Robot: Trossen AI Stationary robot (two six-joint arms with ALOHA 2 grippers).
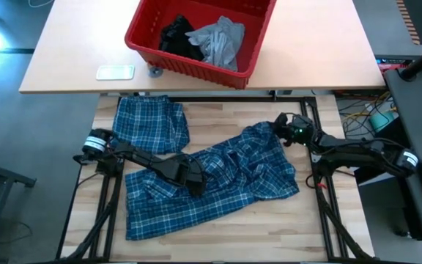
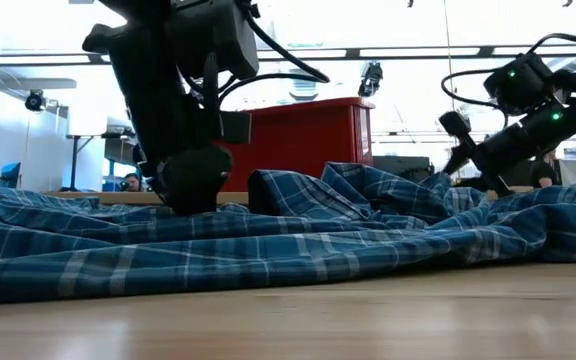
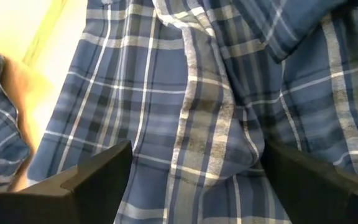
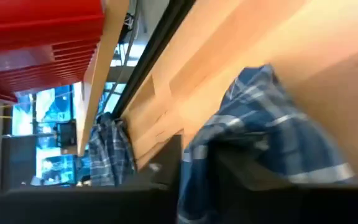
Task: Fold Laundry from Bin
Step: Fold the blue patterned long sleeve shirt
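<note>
The blue-and-white plaid shirt [image 1: 218,183] lies crumpled across the wooden table, and a separate, folded plaid piece lies at the far left. My left gripper [image 1: 193,180] stands open over the shirt's middle, with a raised fold [image 3: 197,124] between its fingers. My right gripper [image 1: 278,126] is at the shirt's far right corner, shut on the cloth. The red bin [image 1: 196,70] stands on the desk beyond the table. In it lie a light grey T-shirt [image 1: 222,40] and a small black garment [image 1: 176,35]. My left gripper comes slanting down from above onto the shirt's middle. Its open fingers [image 3: 79,183] stand on either side of the raised fold, and their tips reach the cloth [image 2: 193,205] in the low view. Nothing is pinched. My right gripper holds the shirt's far right corner [image 4: 253,130] between its two fingers, coming nearly level from the table's right. The cloth bunches out past the fingers. One layer or several, I cannot tell. The rest of the shirt lies on the table.
A flat white object [image 1: 116,72] lies on the light desk left of the bin. Black frame rails [image 1: 218,97] run along the table's far edge. Bare wood [image 1: 269,231] shows along the near edge and at the right.
</note>
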